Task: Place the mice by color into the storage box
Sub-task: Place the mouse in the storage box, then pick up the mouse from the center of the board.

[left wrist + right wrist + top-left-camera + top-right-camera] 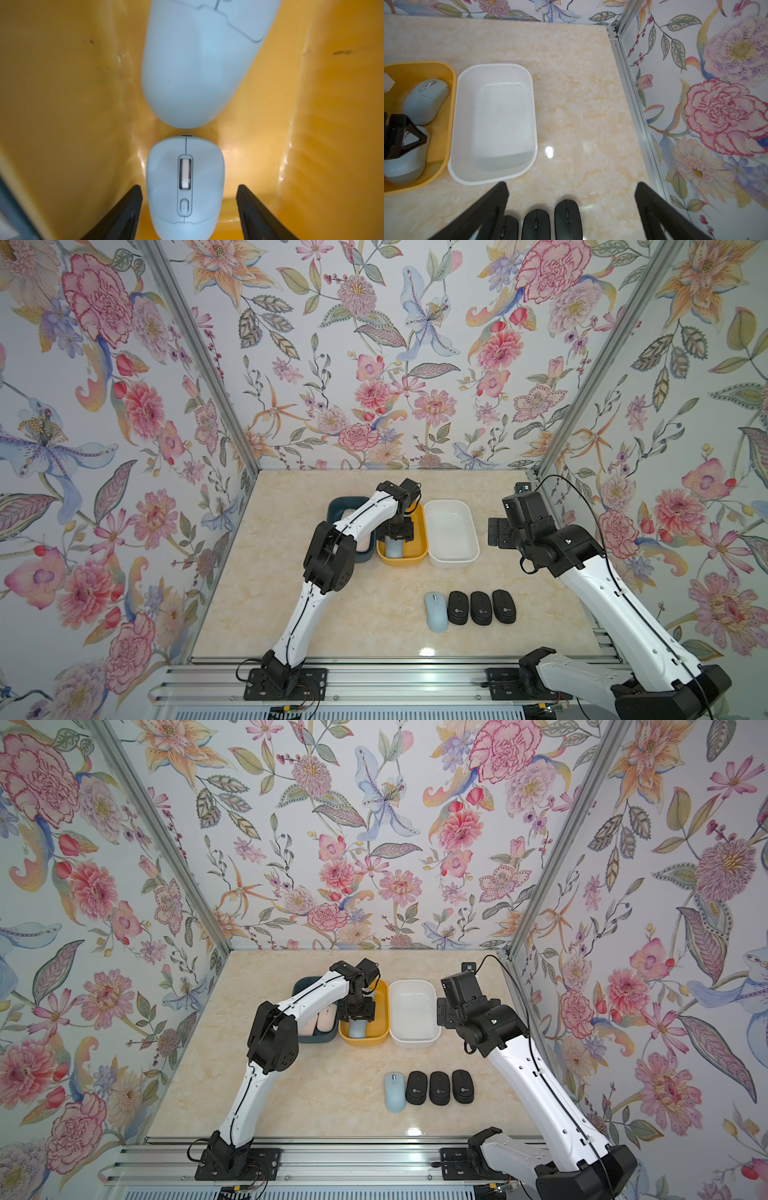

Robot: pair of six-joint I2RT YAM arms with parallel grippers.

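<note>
Left end effector (189,186), released, straddles a light blue oval mouse (185,207) in a yellow plastic tub (62,104); right end effector (572,184) gapes wide.

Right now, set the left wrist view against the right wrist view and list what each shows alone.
Left wrist only: the scroll wheel of the blue mouse between the open left gripper's fingers. Right wrist only: the empty white box, three black mice on the table, the open right gripper. Both: the yellow box holding two blue mice.
</note>
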